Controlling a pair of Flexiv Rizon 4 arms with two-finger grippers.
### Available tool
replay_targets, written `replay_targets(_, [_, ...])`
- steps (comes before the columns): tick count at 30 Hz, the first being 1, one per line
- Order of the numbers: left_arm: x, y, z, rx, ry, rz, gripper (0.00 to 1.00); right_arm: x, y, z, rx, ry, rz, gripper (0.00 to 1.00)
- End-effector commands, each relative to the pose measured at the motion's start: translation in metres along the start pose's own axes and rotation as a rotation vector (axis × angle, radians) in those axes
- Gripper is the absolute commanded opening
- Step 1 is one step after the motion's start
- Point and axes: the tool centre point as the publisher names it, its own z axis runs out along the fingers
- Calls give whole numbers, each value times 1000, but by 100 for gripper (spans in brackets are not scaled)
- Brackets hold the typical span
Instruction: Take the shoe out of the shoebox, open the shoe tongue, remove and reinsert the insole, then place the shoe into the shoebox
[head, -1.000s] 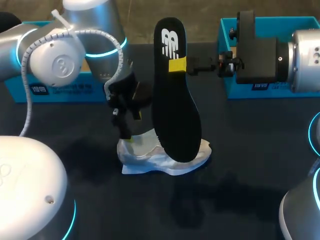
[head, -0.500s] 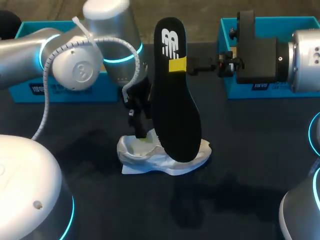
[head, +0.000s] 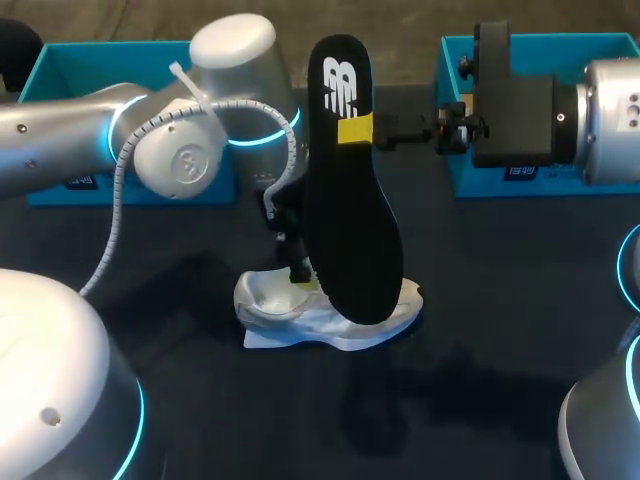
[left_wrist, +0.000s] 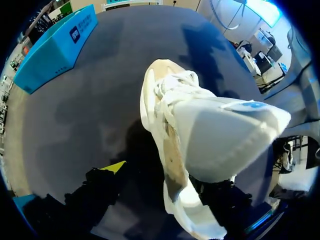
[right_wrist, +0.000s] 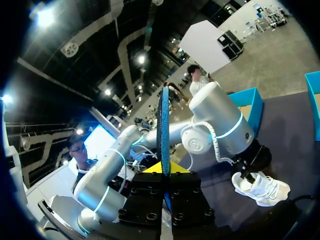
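Your right jaws are clamped on the black insole (head: 350, 180), pinching it near its upper, heel end. It hangs upright over the counter (head: 500, 330), and in the right wrist view it stands edge-on between the two fingers. Its lower, toe end is in front of the white shoe (head: 290, 318) in the head view; whether the two touch, you cannot tell. The shoe rests on its sole on the counter, outside and well apart from the left blue box (head: 60, 70) and the right blue box (head: 610, 45) at the far edge. Your left arm (head: 180, 160) reaches in over the shoe, its jaws down at the shoe's opening. They stand spread with the shoe between them: the yellow-tipped finger (left_wrist: 114, 167) is clear of the shoe's side, and the other is partly hidden behind the shoe
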Motion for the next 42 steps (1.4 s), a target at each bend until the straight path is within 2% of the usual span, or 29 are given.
replay_targets(1, [-2,-2,6,4,15,4,67,0,0,4,-2,1,1,0])
replay_targets(2, [-2,-3,7,5,20,6,66,0,0,4,-2,1,1,0])
replay_targets(4, [0,-3,10,1,32,12,48,0,0,4,-2,1,1,0])
replay_targets(6, [2,-4,14,2,48,18,41,0,0,4,-2,1,1,0])
replay_targets(8, [2,-4,18,3,60,22,27,0,0,4,-2,1,1,0])
replay_targets(9, [3,-4,20,3,66,25,18,0,0,4,-2,1,1,0])
replay_targets(10, [3,-5,22,7,72,28,0,0,0,4,-2,1,1,0])
replay_targets(15, [6,-10,23,23,106,76,0,0,0,4,-2,1,1,0])
replay_targets(19, [5,-12,8,82,194,187,0,0,0,4,-2,1,1,0])
replay_targets(24, [-2,-13,-10,39,395,316,0,0,0,4,-2,1,1,0])
replay_targets(30, [-2,-22,-30,-1,581,520,0,0,0,4,-2,1,1,0])
replay_targets(34, [1,-25,-42,-42,661,639,0,0,0,4,-2,1,1,0])
replay_targets(40, [6,-22,-54,-149,735,853,0,0,0,4,-2,1,1,0])
replay_targets(42, [11,-21,-60,-107,783,955,0,0,0,4,-2,1,1,0])
